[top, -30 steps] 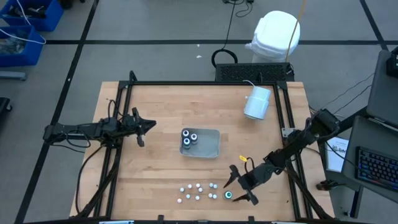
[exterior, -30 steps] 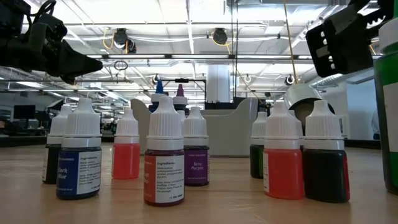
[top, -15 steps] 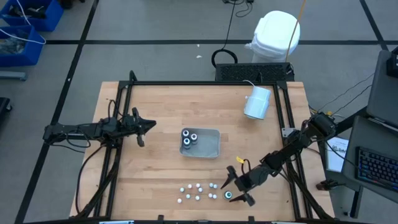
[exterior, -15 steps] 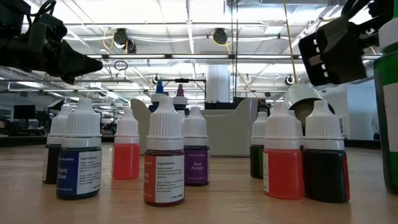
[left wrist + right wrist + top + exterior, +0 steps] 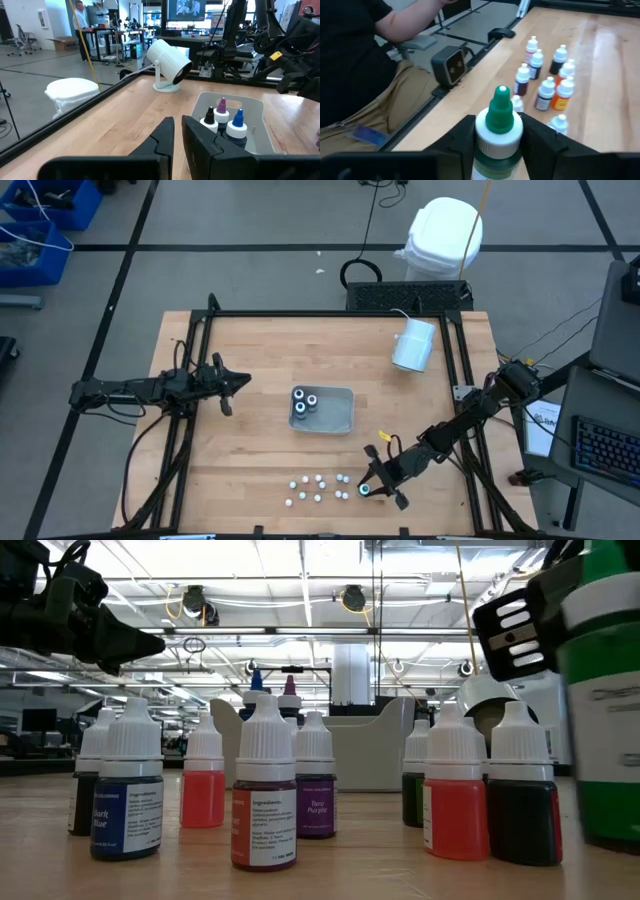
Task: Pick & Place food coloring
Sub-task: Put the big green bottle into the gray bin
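right pincer [image 5: 496,137] had its two dark fingers snug on a green-topped bottle [image 5: 498,131], standing upright | a bunch of small white-capped bottles [image 5: 543,75] sat farther off on the wooden bench [image 5: 600,70] | a person in a dark top [image 5: 357,45] sat just past the bench edge, next to a small black camera [image 5: 449,64]

Grey floor [image 5: 250,220], possibly concrete; ceiling lights [image 5: 300,585].
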